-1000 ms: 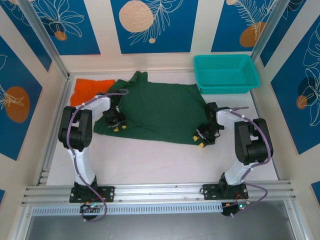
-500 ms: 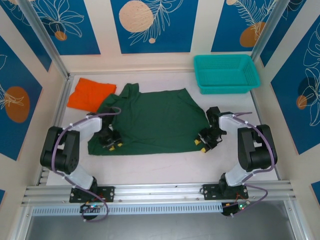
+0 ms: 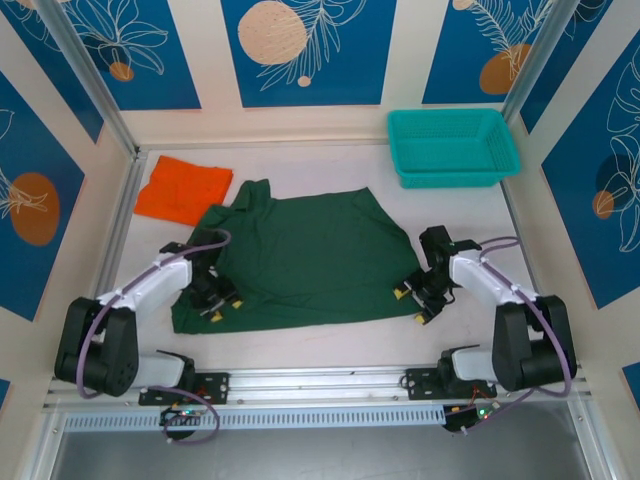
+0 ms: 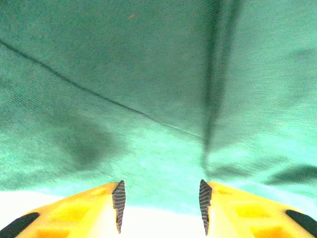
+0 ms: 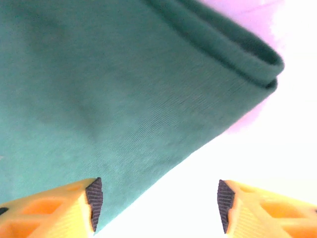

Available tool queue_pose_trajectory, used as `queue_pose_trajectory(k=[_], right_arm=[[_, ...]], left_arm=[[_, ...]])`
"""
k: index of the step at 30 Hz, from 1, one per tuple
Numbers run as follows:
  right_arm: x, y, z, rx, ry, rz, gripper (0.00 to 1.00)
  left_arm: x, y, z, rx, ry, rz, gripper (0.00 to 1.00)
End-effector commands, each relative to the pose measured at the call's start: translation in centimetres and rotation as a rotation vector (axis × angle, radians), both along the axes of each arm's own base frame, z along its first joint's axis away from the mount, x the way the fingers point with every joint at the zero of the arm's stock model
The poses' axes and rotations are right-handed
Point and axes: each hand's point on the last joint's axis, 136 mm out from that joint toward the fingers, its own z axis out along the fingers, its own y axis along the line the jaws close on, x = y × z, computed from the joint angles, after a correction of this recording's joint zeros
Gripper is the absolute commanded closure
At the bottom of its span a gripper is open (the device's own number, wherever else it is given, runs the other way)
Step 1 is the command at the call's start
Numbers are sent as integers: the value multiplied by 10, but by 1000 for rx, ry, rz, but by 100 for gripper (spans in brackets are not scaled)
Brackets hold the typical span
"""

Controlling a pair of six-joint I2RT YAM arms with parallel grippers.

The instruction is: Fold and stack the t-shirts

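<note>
The dark green t-shirt (image 3: 300,262) lies spread flat in the middle of the table, its hem toward the near edge. The orange t-shirt (image 3: 183,188) lies folded at the back left. My left gripper (image 3: 222,308) rests low at the green shirt's near left corner, jaws open. In the left wrist view the hem (image 4: 158,168) crosses just ahead of the left gripper (image 4: 161,206), with nothing pinched. My right gripper (image 3: 410,306) sits at the shirt's near right corner, open wide. There the shirt's edge (image 5: 138,148) runs past the right gripper's (image 5: 158,206) left finger (image 5: 93,201).
A teal mesh basket (image 3: 452,148) stands at the back right. Aluminium frame rails run along the table's near edge (image 3: 320,382) and left side. Bare white table lies in front of the green shirt and to its right.
Both arms drew back toward the near edge, dragging the green shirt nearer and flatter. Both grippers then opened and let go of its hem corners.
</note>
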Motion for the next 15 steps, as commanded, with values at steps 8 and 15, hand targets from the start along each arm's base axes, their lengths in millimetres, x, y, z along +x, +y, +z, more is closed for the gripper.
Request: queue_pose_trajectory(k=[8, 15], right_arm=[[42, 54, 61, 73, -350, 274, 34], [31, 80, 39, 72, -260, 390, 34]], left_arm=[[-4, -38, 21, -239, 4, 107, 54], [-18, -36, 1, -208, 45, 151, 56]])
